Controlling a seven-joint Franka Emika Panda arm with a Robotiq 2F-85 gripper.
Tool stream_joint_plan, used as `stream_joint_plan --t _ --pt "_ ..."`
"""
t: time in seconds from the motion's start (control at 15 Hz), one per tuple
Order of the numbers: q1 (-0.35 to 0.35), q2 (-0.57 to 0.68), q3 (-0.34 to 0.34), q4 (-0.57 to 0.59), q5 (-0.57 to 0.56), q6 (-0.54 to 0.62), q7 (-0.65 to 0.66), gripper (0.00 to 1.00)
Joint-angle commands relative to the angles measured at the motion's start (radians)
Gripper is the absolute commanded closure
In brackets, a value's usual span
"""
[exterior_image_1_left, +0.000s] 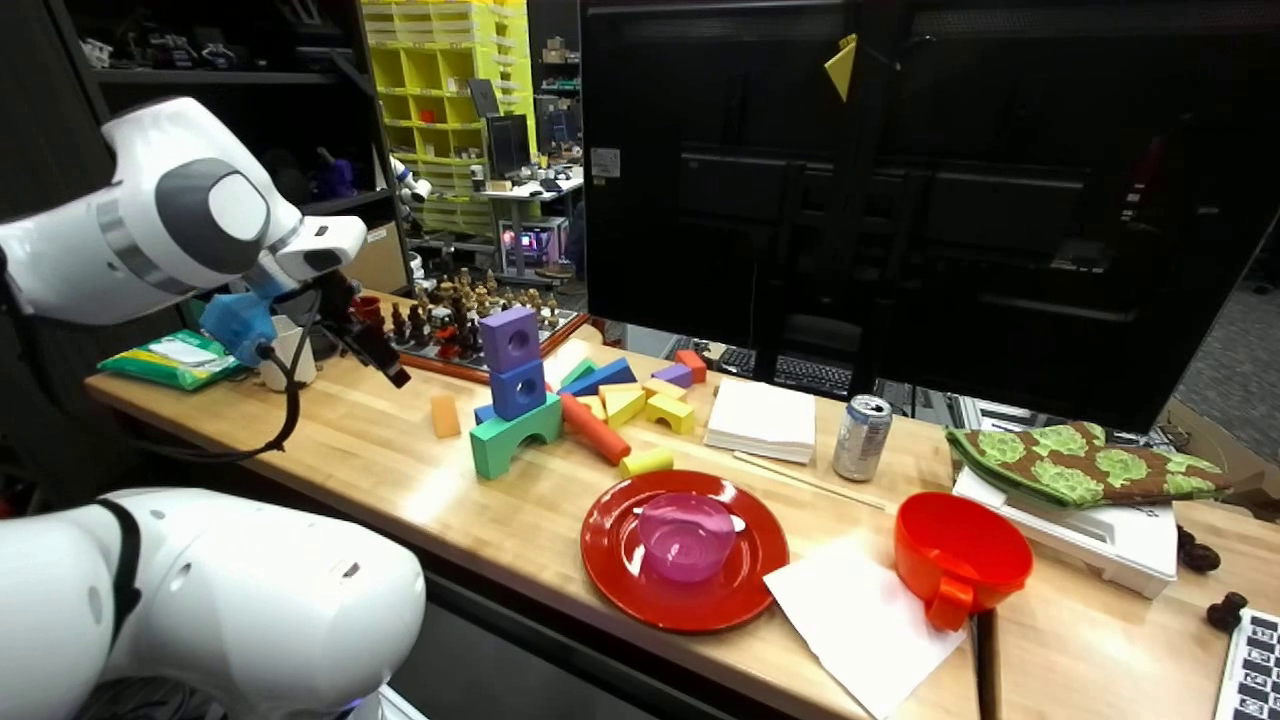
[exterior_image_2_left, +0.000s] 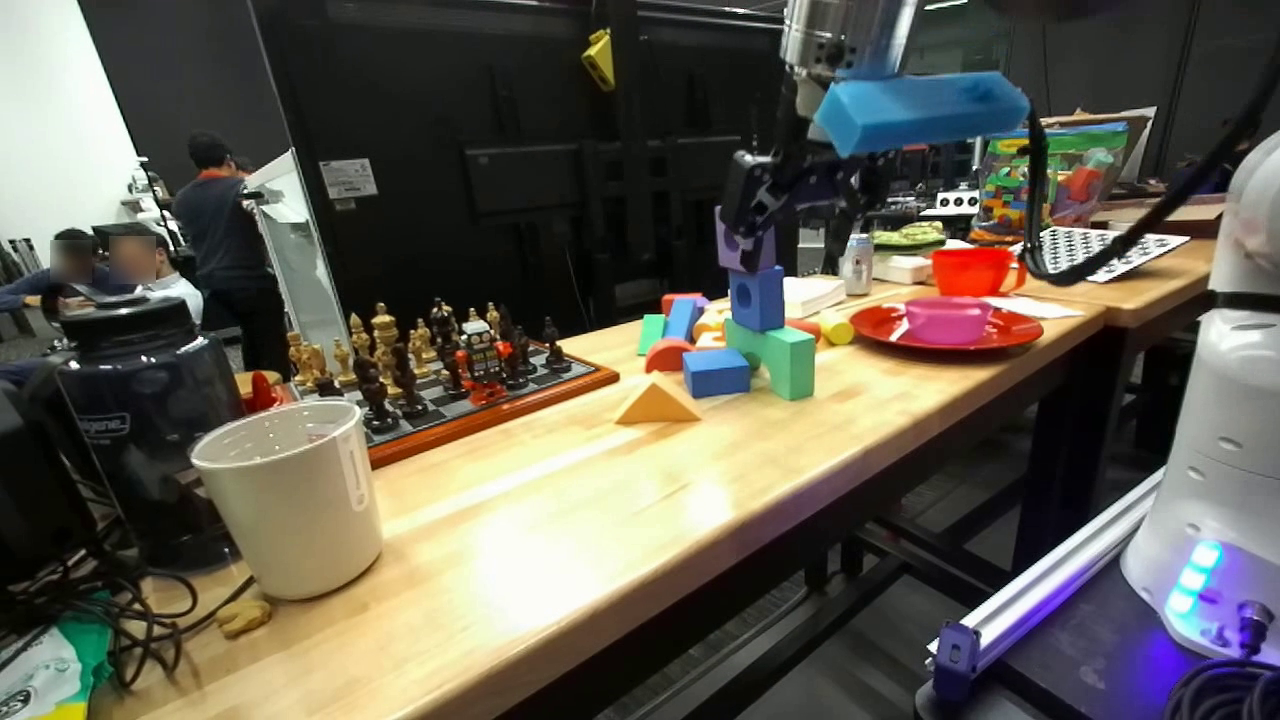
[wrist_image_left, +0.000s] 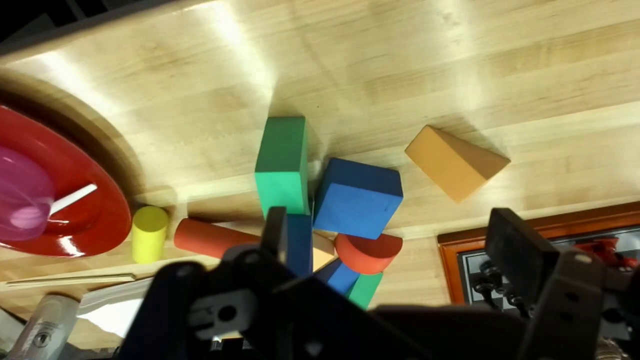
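Note:
My gripper (wrist_image_left: 397, 237) stands wide open above the table, with nothing between its fingers. In an exterior view the gripper (exterior_image_1_left: 385, 358) hangs to the left of a block tower, apart from it. That tower has a green arch (exterior_image_1_left: 515, 433) at the bottom, a blue holed block (exterior_image_1_left: 518, 388) on it and a purple holed block (exterior_image_1_left: 510, 338) on top. A black finger (exterior_image_2_left: 748, 200) overlaps the purple block (exterior_image_2_left: 750, 248) in an exterior view; contact cannot be told there. Beside the arch lies a loose blue block (wrist_image_left: 360, 197). An orange triangular block (wrist_image_left: 447, 162) lies farther off.
Behind the tower lie several loose blocks, among them a red cylinder (exterior_image_1_left: 592, 428). A red plate (exterior_image_1_left: 610, 560) bears a pink bowl (exterior_image_1_left: 686, 540). Also around are a chessboard (exterior_image_2_left: 450, 435) with pieces, a can (exterior_image_1_left: 862, 438), a red cup (exterior_image_1_left: 960, 550) and a white mug (exterior_image_2_left: 290, 500).

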Motion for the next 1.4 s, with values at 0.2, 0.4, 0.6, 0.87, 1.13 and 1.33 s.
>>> stream_joint_plan --t 0.2,0.4,0.6,0.87,1.13,1.33 --pt "-0.025 0.004 0.114 -0.011 -0.015 0.131 0.170 0.00" --pt "-0.032 0.010 0.132 -0.008 -0.030 0.145 0.184 0.00" --pt "-0.032 0.015 0.133 -0.008 -0.043 0.155 0.166 0.00" --pt "-0.022 0.025 0.119 -0.008 -0.042 0.157 0.145 0.00" --pt "-0.018 0.014 0.120 -0.008 -0.035 0.140 0.157 0.00" --pt "-0.018 0.019 0.120 -0.008 -0.035 0.143 0.155 0.00"
